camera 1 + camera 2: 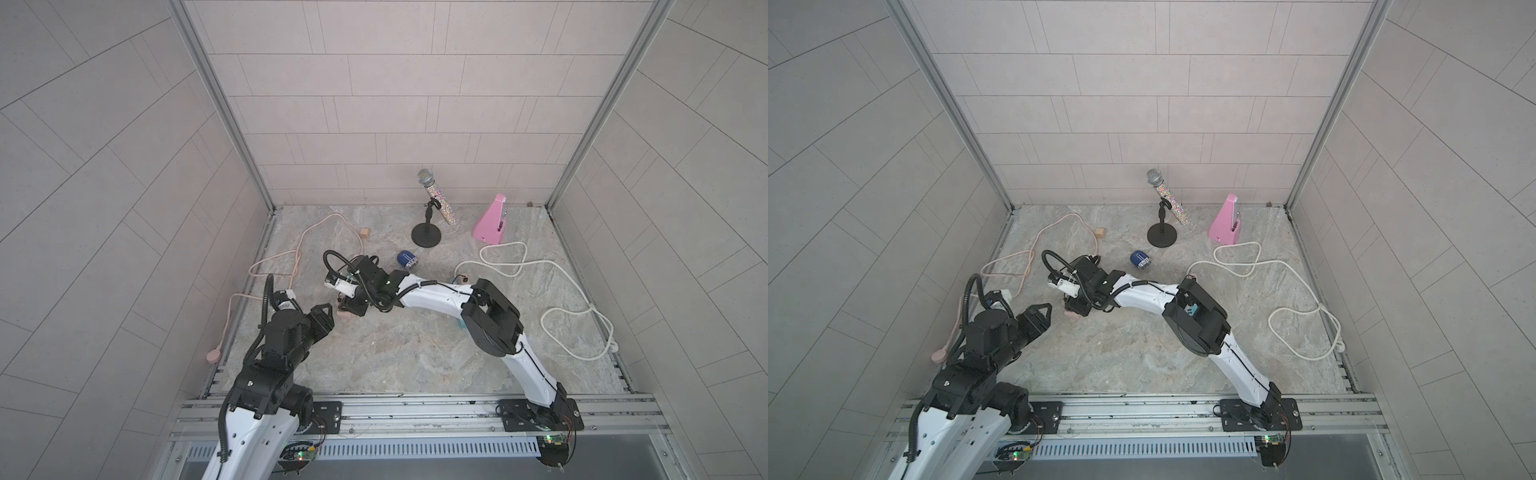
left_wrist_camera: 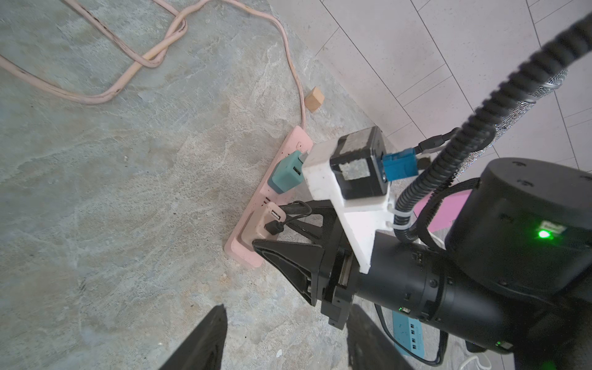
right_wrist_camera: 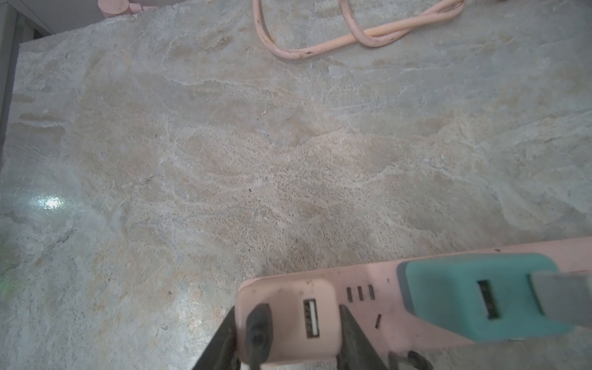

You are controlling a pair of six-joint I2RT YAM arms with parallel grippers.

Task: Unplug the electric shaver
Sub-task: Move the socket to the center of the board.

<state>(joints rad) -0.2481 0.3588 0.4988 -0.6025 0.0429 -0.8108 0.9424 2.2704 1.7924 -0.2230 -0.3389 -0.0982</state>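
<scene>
Reaching low, right arm (image 1: 432, 293), jaws flanking pink adapter (image 3: 288, 320) (left jaws parted)

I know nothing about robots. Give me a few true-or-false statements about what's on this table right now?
1. The pale adapter sits between the right gripper's jaws. True.
2. The left gripper holds the blue shaver. False: the shaver lies on the table, and the left gripper is open and empty.
3. The microphone lies flat. False: it leans in its stand.
4. A teal charger is plugged into the pink power strip. True.
</scene>
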